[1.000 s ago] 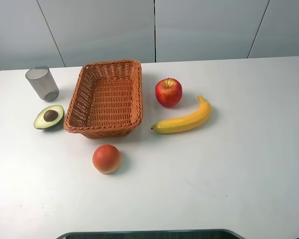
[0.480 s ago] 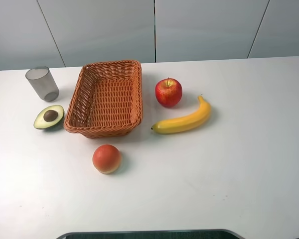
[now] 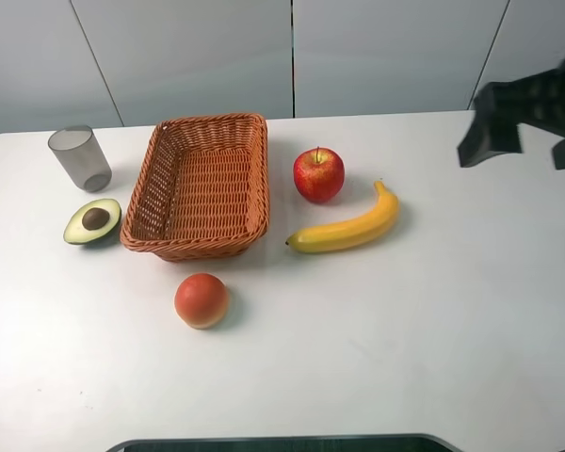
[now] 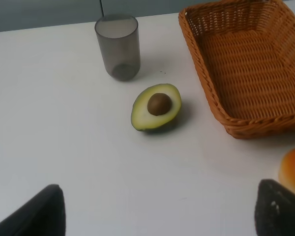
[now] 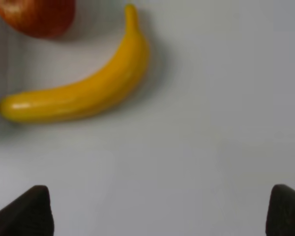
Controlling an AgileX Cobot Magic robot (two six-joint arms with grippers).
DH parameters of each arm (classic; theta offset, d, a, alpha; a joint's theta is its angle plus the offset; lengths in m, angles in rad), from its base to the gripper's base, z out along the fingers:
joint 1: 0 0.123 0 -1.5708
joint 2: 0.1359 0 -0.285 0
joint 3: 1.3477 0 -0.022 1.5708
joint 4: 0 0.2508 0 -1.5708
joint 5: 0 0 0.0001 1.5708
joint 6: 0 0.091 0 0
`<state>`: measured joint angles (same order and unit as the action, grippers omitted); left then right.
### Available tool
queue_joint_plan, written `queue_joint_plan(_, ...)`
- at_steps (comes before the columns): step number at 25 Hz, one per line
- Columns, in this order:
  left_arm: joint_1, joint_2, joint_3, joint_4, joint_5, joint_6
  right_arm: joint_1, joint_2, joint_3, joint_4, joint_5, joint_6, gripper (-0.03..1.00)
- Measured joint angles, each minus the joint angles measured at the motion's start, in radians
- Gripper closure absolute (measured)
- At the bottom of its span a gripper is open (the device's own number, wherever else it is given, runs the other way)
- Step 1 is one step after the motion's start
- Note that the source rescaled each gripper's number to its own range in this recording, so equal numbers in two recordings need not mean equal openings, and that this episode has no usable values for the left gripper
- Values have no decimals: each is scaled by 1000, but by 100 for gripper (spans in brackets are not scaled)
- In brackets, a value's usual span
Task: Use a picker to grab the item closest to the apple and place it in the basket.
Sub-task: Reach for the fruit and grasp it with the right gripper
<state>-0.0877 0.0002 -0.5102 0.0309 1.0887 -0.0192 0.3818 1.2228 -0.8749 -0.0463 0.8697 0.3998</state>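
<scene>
As the banana lies just near-right of the apple, its long axis running near-left to far-right, the right gripper is favoured. Its jaws are spread wide and empty, well to the banana's far right.

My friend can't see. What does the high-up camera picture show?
A yellow banana lies beside a red apple on a white table, near an empty wicker basket. The right gripper hangs open at the far right. An avocado half, a grey cup and an orange fruit surround the basket.
</scene>
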Motion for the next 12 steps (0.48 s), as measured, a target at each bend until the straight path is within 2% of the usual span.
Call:
queue_joint_plan(6,0,0,0,0,0,0,84,298,-117,-5,-56,127,9)
queue_joint_plan(12,0,0,0,0,0,0,110,497,-160,-23,-139,291,9)
